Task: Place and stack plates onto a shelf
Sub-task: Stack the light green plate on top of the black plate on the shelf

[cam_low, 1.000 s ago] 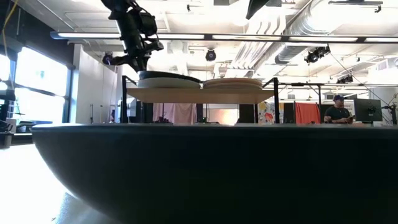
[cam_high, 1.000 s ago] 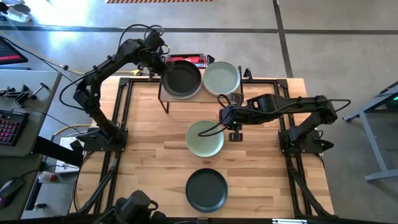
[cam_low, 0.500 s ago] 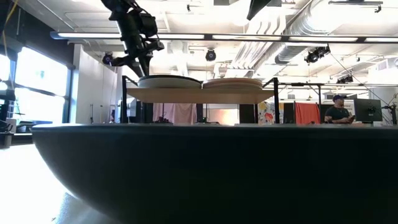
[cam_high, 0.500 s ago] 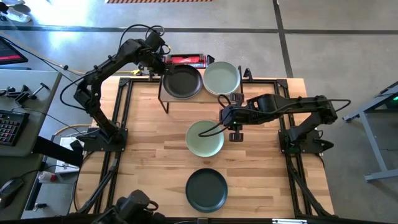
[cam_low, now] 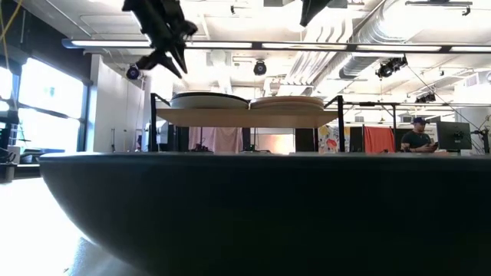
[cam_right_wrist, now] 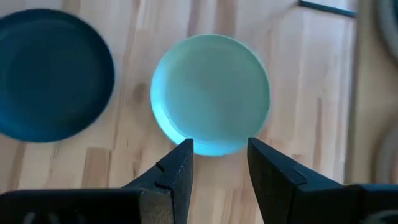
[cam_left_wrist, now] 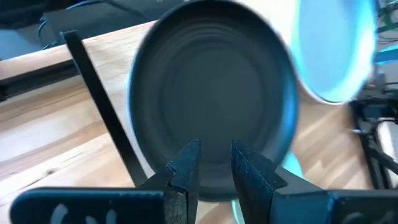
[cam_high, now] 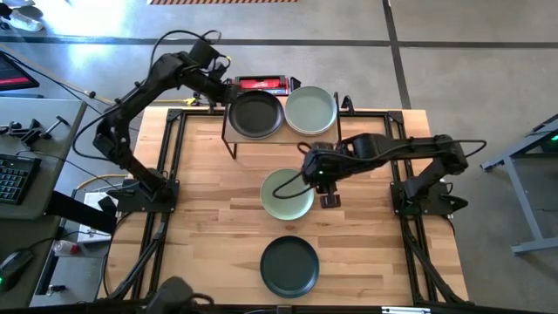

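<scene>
A black plate (cam_high: 255,114) lies on top of the left stack on the shelf (cam_low: 245,117), and a sage green plate (cam_high: 310,110) tops the right stack. My left gripper (cam_high: 227,87) hangs above and left of the black plate (cam_left_wrist: 211,93), slightly open and empty. It shows raised over the shelf in the low view (cam_low: 176,57). Another sage green plate (cam_high: 286,194) lies flat on the table. My right gripper (cam_high: 306,169) is open over its right rim (cam_right_wrist: 211,148), fingers well above it and touching nothing. A second black plate (cam_high: 289,266) lies near the front edge.
A red tool (cam_high: 261,84) lies behind the shelf. Black frame rails (cam_high: 166,174) run along the table's left and right sides. The front black plate fills the low view's foreground (cam_low: 245,215). A person (cam_low: 418,138) stands far back in the room.
My left gripper has set the black plate down on the shelf's left stack, let go, and drawn up. The plate now lies flat there. My right gripper has shifted slightly toward the table's near edge, over the sage plate's rim.
</scene>
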